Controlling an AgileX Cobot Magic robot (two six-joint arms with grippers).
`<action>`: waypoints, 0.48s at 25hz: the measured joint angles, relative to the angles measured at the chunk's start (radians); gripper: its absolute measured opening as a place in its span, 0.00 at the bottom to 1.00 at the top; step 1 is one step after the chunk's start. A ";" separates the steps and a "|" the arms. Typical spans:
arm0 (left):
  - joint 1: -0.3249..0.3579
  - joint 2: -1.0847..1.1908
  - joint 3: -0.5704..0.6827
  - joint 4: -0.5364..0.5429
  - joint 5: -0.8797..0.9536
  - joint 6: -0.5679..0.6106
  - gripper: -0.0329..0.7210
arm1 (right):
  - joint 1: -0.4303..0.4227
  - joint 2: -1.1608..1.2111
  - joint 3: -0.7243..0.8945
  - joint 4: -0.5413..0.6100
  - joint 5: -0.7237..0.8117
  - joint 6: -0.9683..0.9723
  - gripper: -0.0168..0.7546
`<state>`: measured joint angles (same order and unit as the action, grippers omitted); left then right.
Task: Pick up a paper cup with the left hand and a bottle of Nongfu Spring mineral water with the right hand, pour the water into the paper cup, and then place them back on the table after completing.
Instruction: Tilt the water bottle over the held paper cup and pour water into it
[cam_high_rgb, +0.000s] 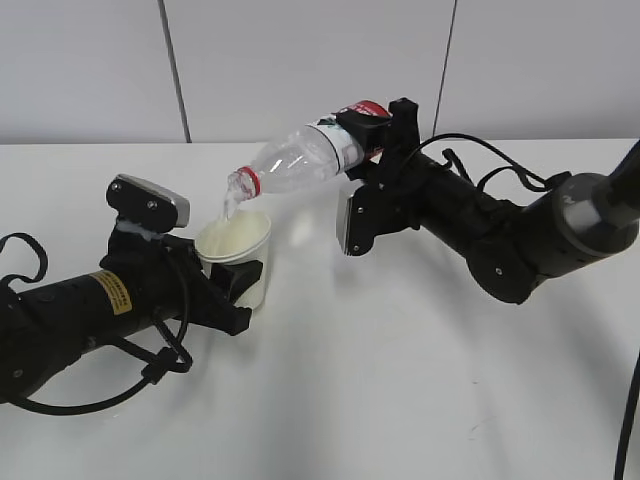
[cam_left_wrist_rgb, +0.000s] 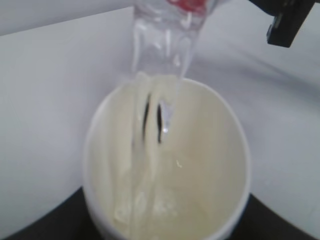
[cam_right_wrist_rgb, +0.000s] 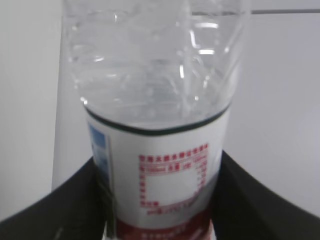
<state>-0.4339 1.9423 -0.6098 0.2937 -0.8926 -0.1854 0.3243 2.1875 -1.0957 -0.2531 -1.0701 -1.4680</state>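
White table (cam_high_rgb: 400, 380), exterior view: left hand (cam_high_rgb: 215, 290) clamped on paper cup (cam_high_rgb: 236, 250), right hand (cam_high_rgb: 385, 140) clamped on tilted bottle (cam_high_rgb: 300, 160) above it. Left wrist view only: water (cam_left_wrist_rgb: 150, 150) streaming into cream cup interior. Right wrist view only: red-printed white label, clear ribbed body between closed fingers (cam_right_wrist_rgb: 260, 200).

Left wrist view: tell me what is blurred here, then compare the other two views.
Left wrist view: soft throughout, pouring water streaked, paper cup rim fuzzy. Right wrist view: bottle label slightly soft, print hardly legible. Exterior view: sharpest, faint shadows on the table.
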 joint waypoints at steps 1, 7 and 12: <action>0.000 0.000 0.000 0.000 0.001 0.000 0.53 | 0.000 0.000 0.000 0.012 0.000 0.000 0.55; 0.000 0.000 0.000 -0.001 0.003 0.000 0.53 | -0.006 0.000 0.000 0.051 -0.006 0.000 0.55; 0.000 0.000 0.000 -0.002 -0.014 0.000 0.53 | -0.008 0.000 0.000 0.062 -0.008 0.000 0.55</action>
<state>-0.4339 1.9423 -0.6098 0.2918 -0.9064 -0.1850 0.3166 2.1875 -1.0957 -0.1906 -1.0776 -1.4680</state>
